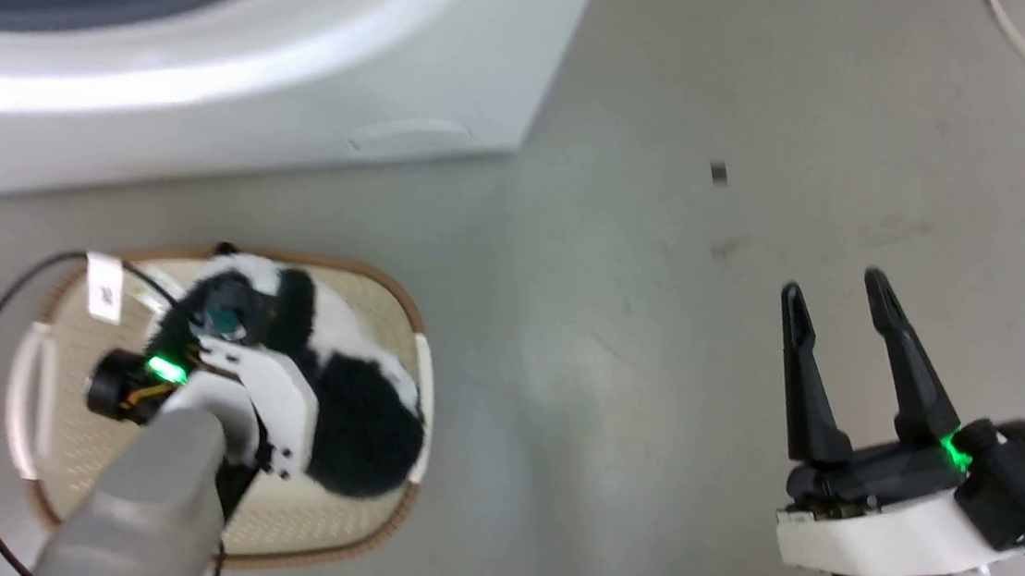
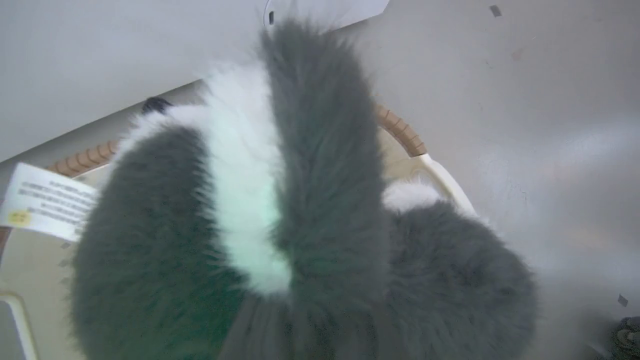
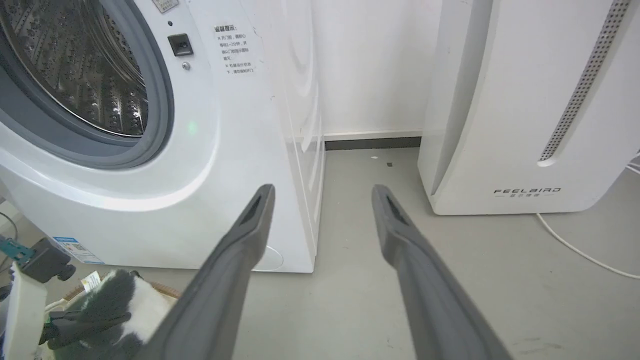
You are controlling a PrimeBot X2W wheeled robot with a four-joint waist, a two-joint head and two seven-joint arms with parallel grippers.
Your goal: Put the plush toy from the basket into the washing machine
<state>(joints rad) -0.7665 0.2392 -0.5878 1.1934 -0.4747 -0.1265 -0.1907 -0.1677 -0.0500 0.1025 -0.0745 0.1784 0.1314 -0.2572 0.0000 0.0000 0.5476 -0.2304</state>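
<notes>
Fingers of my right gripper [image 1: 834, 293] stand well apart above the floor [image 1: 652, 384]; my left gripper [image 1: 216, 332] is sunk into the plush toy [image 1: 361, 423], its fingers buried in fur, and they clamp it. The toy lies in the basket [image 1: 402, 304], on the floor just before the washing machine [image 1: 310, 57], whose steel drum shows through the porthole.

We note bright, even indoor light; glare on the washing machine [image 1: 121, 96]; plush toy [image 2: 320, 200] blurred, green-tinted close-up.
</notes>
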